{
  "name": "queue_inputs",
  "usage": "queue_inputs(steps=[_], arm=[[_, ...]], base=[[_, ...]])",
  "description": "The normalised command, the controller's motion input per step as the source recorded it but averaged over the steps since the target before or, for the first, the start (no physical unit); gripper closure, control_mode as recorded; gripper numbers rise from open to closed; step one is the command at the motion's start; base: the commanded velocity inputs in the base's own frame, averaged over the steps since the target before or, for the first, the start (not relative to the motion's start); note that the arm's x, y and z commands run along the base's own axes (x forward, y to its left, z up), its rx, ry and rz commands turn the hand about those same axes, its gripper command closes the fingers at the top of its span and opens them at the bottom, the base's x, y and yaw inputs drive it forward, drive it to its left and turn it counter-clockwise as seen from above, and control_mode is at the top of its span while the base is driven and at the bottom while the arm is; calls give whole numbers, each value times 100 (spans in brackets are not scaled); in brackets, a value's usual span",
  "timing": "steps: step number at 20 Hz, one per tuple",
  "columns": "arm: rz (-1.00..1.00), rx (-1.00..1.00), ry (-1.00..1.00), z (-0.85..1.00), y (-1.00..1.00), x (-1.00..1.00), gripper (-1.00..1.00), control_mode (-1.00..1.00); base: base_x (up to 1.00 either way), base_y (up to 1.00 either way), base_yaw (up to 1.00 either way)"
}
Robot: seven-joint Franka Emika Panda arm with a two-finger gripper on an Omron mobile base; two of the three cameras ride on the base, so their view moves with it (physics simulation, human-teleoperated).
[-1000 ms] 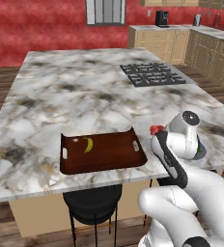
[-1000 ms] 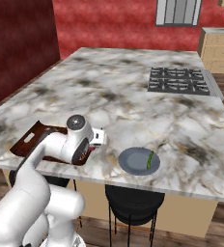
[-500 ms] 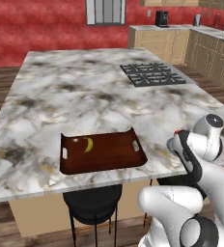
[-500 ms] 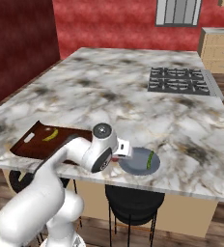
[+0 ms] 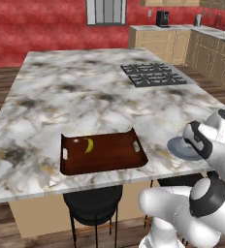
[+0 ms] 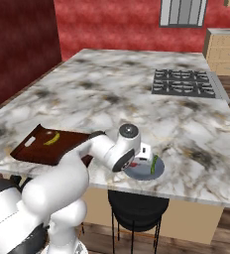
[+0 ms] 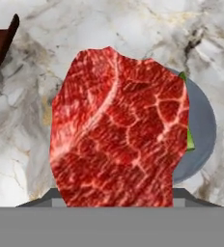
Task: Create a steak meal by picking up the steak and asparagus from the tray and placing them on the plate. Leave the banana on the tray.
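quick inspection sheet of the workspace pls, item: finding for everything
surface: marble island counter, built-in cooktop at its far side
steak: held in the gripper, above the plate
asparagus: lying on the plate
plate: on the counter near its front edge, apart from the tray
tray: near the front edge, holds the banana
clutter: nothing seen
gripper: over the plate, shut on the steak
cables: nothing seen
surroundings: red walls, wood cabinets, black stool under the counter
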Motion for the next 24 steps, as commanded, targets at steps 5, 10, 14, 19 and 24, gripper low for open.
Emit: queue_inputs(steps=[5, 10, 14, 19, 24], arm=[[0, 0, 3, -27, -1, 27, 100, -100], [0, 0, 4, -37, -12, 21, 100, -100], [0, 0, 3, -35, -16, 17, 100, -100], [1, 0, 4, -28, -7, 22, 100, -100], [3, 0, 4, -13, 0, 27, 100, -100]], base=[[0, 0, 0], [0, 0, 0], [0, 0, 0], [0, 0, 0], [0, 0, 0]])
